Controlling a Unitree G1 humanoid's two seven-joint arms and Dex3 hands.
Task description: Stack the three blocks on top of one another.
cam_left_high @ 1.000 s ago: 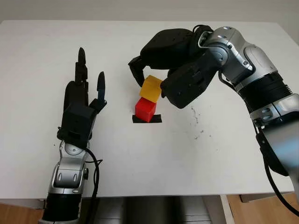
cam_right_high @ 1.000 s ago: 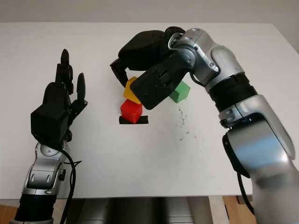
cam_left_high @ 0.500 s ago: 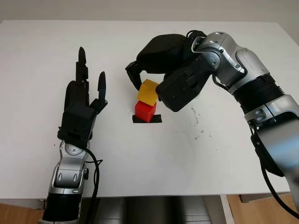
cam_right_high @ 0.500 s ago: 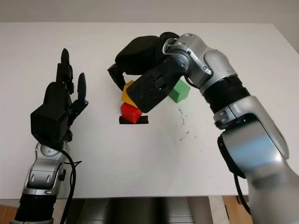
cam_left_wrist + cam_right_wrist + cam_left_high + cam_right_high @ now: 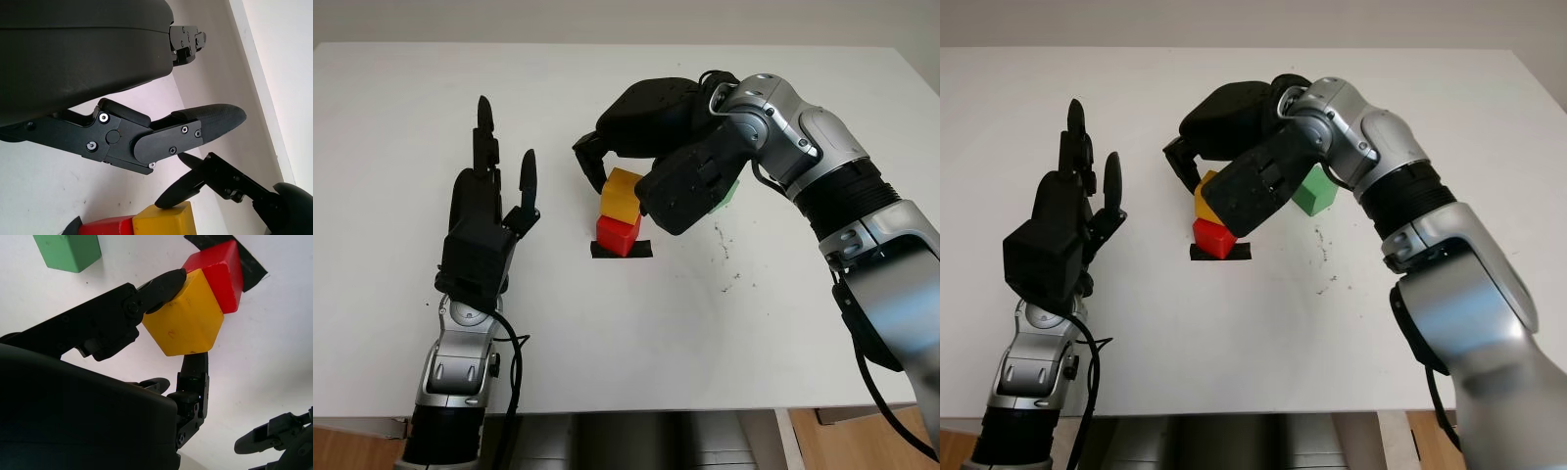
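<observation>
Left eye view: the right hand [image 5: 641, 171] grips the yellow block [image 5: 620, 193] in its fingers, holding it on the red block [image 5: 618, 232], which sits on a black tape mark [image 5: 641, 250] on the white desk [image 5: 705, 323]. Left hand [image 5: 489, 220] hovers open, well apart from the stack.

Right eye view: the green block [image 5: 1316, 191] sits untouched just right of the right hand, by its wrist.

Right wrist view: fingertips [image 5: 168, 283] pinch the yellow block, tilted against the red one.

By appearance, one placement is nearly done; release and the green block remain.
</observation>
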